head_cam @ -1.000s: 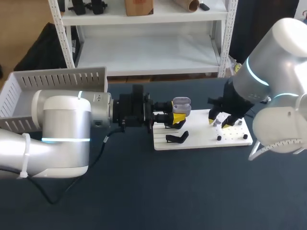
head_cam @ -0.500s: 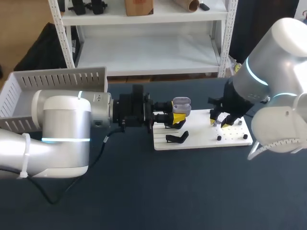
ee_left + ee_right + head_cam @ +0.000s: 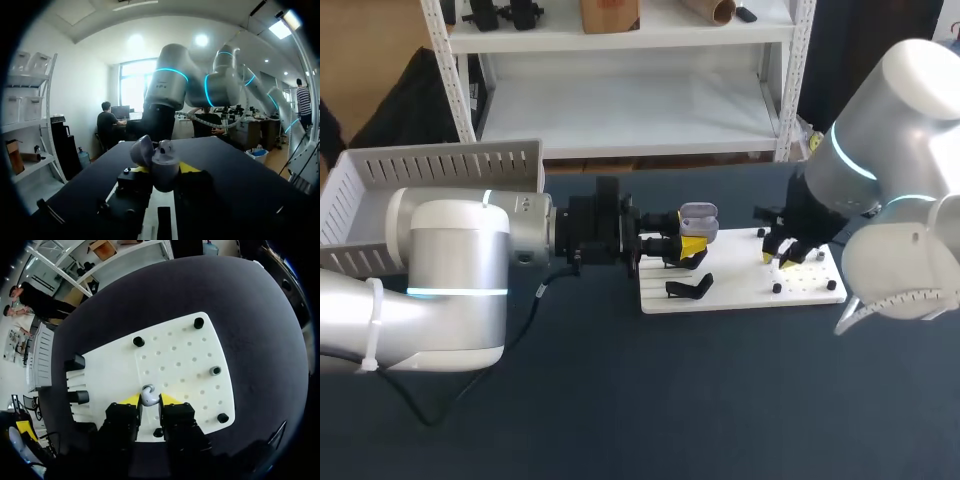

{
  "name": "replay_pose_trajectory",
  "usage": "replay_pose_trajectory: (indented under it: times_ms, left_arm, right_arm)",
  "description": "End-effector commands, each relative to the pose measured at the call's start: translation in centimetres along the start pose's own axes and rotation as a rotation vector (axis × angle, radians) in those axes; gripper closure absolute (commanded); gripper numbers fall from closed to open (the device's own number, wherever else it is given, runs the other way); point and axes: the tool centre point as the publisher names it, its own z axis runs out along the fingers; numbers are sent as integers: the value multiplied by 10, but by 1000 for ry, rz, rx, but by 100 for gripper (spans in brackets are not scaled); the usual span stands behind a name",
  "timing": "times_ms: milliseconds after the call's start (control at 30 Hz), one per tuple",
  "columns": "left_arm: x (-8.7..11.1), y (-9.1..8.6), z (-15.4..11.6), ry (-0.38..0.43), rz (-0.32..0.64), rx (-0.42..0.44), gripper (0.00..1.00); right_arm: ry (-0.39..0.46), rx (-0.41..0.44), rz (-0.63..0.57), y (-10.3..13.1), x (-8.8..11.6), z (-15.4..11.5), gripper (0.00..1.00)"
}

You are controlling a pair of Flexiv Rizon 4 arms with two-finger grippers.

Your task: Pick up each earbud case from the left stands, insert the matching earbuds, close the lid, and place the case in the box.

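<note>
The head view shows a grey earbud case [image 3: 697, 216] between the left gripper's tips at the left end of the white board [image 3: 740, 292]; the left wrist view shows the lid raised and the body clamped between both yellow tips. The right gripper [image 3: 781, 255] is positioned over the board's perforated part. Only in the right wrist view is a small earbud [image 3: 148, 395] seen pinched between its tips. A white box [image 3: 430, 165] stands at the table's left.
</note>
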Motion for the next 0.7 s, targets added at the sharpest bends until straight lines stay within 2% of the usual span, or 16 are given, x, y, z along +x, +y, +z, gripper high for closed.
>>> replay_pose_trajectory:
  times_ms: [33, 300, 533, 700]
  left_arm:
    - [1, -1, 0, -2, 1, -3, 100]
    - [1, -1, 0, -2, 1, -3, 100]
    - [1, -1, 0, -2, 1, -3, 100]
    - [1, -1, 0, -2, 1, -3, 100]
  right_arm:
    - [-1, 5, 2, 3, 1, 2, 100]
    - [-12, 10, -4, 6, 1, -5, 100]
    - [-60, 27, 13, 9, 3, -39, 100]
    - [-71, 46, 0, 9, 13, -70, 100]
